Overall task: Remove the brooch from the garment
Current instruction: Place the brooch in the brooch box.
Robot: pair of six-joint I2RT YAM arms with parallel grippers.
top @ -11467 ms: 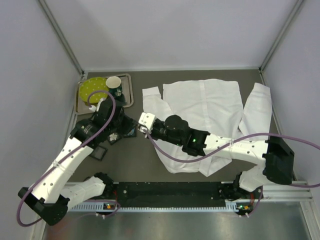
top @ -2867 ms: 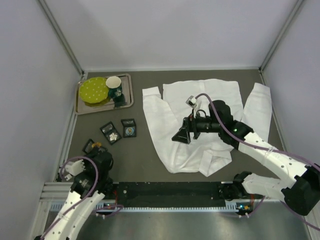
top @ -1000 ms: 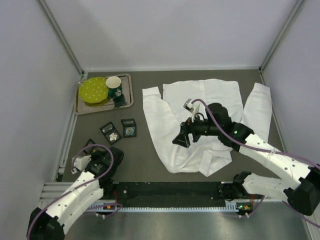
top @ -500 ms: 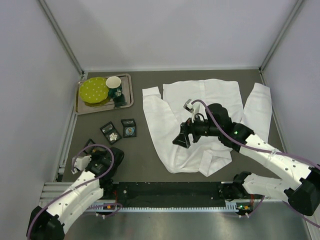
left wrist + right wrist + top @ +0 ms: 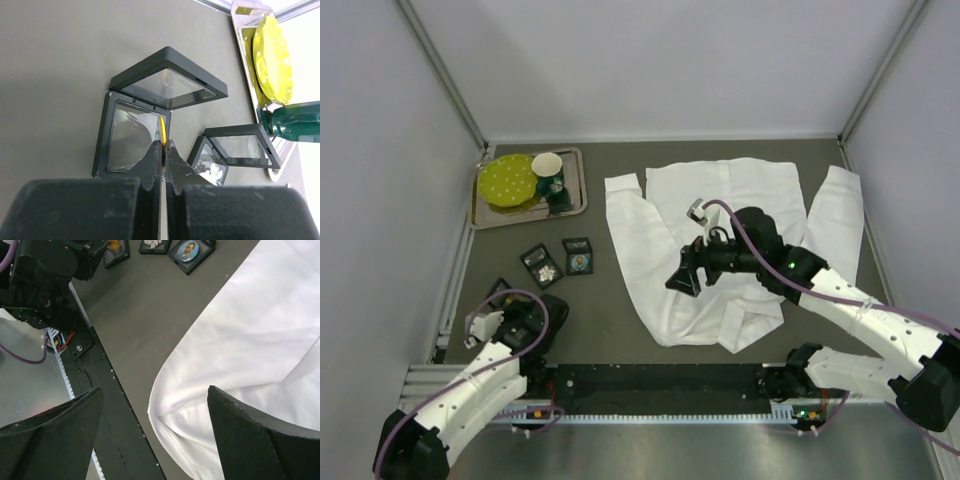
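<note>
- Two end effectors to report. My left end effector [image 5: 162, 145] is pinched tight on the brooch [image 5: 161, 131], which I only see edge-on as a thin yellow sliver.
- It sits right over an open black case [image 5: 131, 137] on the bench [image 5: 50, 60], with another open case [image 5: 235, 150] just beside it.
- Right end effector [image 5: 682, 275] is spread wide, hanging above the lower left part of the garment [image 5: 730, 210].
- Garment's spread out, creased, on the right half of the bench, well apart from the brooch.
</note>
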